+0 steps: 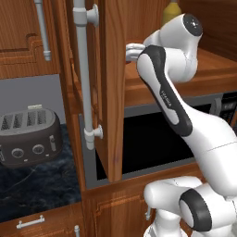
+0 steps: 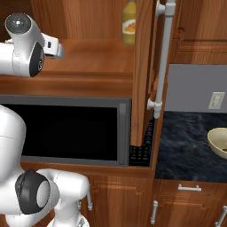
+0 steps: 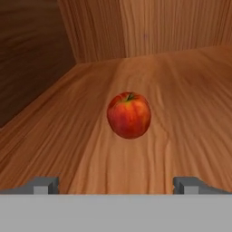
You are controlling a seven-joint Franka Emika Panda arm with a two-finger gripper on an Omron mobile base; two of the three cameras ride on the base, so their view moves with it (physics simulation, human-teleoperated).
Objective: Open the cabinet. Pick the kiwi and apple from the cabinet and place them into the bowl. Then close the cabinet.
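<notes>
Apple [image 3: 129, 114] is the live target; cabinet [image 1: 111, 88] doors already stand open.

Left base view: arm reaches up over the microwave [image 1: 157, 139] into the cabinet, hand tucked behind the open door with the long silver handle [image 1: 84, 74]. Yellow bottle [image 1: 171, 12] stands at the back of the shelf [image 1: 217, 69]. Toaster [image 1: 28, 137] sits on the bench [image 1: 41, 183] to the left.

Right base view: wrist sits over the shelf's left part, bottle well apart toward the right door. Bowl [image 2: 219, 142] sits at the bench's right edge, below and well right of the cabinet. That's the carry direction after the pick.

Hand view: apple sits on the shelf floor dead ahead of the pincer [image 3: 116, 185], roughly centred between the two tips and slightly right, not touching. Well away from the back-left corner of the shelf, and clear of both walls. Roughly round, no real long axis; stem points up, so approach angle shouldn't matter. Pincer spread wide, holding nothing.

My read: straight advance along the pincer axis, then clamp. Kiwi location: can't tell.
</notes>
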